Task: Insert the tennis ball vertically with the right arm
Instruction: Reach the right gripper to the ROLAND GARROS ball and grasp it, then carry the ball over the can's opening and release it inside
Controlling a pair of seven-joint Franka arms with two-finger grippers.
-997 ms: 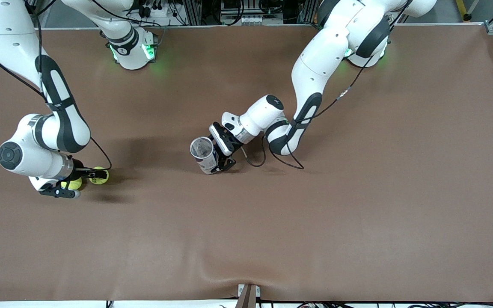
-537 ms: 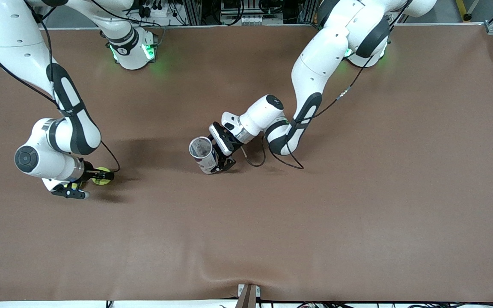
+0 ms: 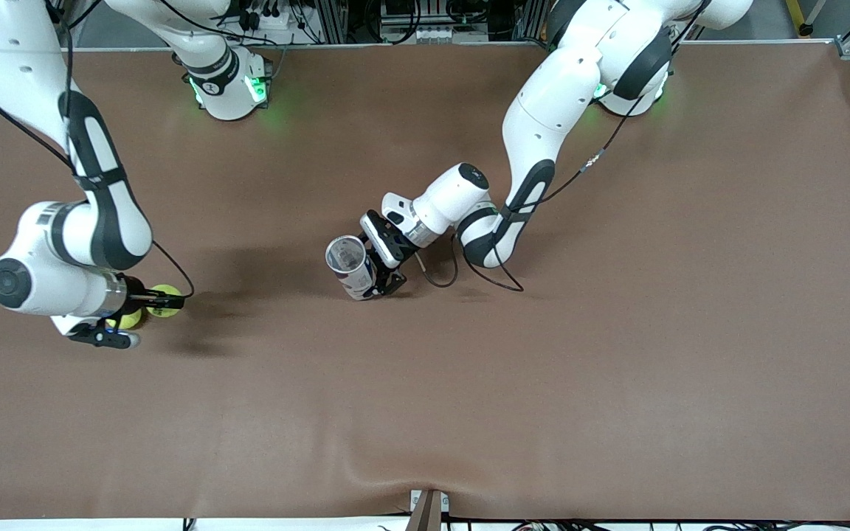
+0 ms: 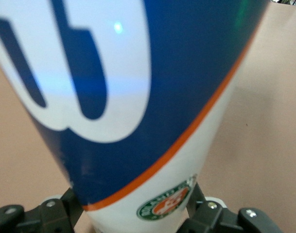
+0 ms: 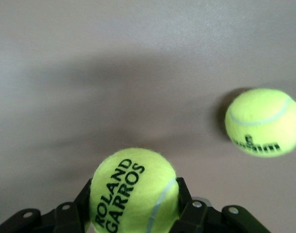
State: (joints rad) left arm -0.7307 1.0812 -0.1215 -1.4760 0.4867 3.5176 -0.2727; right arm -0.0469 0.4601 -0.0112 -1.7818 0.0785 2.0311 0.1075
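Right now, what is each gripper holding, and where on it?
The right gripper pinches a tennis ball across its sides. The left gripper clamps the can around its lower body.

Right hand [image 5: 135, 213] now clamped on tennis ball [image 5: 133, 189], apparently just off table [image 3: 543, 383].

The right pincer [image 3: 124, 317] hides most of its tennis ball [image 3: 130, 318] in the front view
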